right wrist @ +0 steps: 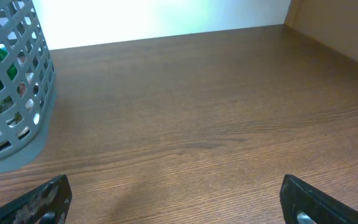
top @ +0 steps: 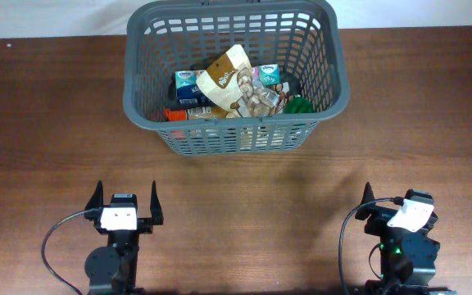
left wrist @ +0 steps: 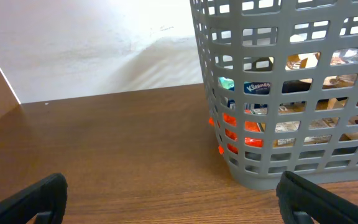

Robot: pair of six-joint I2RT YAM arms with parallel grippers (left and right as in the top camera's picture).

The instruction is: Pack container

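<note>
The container (top: pixel 138 105) is a large grey slotted basket at the table's far middle. It holds several packets: a tan snack bag (top: pixel 226 75), teal tissue packs (top: pixel 188 80), an orange packet (top: pixel 179 114) and a green item (top: pixel 298 104). It also shows in the left wrist view (left wrist: pixel 260 175) and at the left edge of the right wrist view (right wrist: pixel 17 149). My left gripper (top: pixel 125 201) is open and empty near the front left. My right gripper (top: pixel 388 205) is open and empty near the front right. Both sit well short of the container.
The brown wooden table (top: pixel 47 131) spreads around the container. A white wall (left wrist: pixel 92 43) runs behind the table's far edge. Cables loop beside both arm bases at the front edge.
</note>
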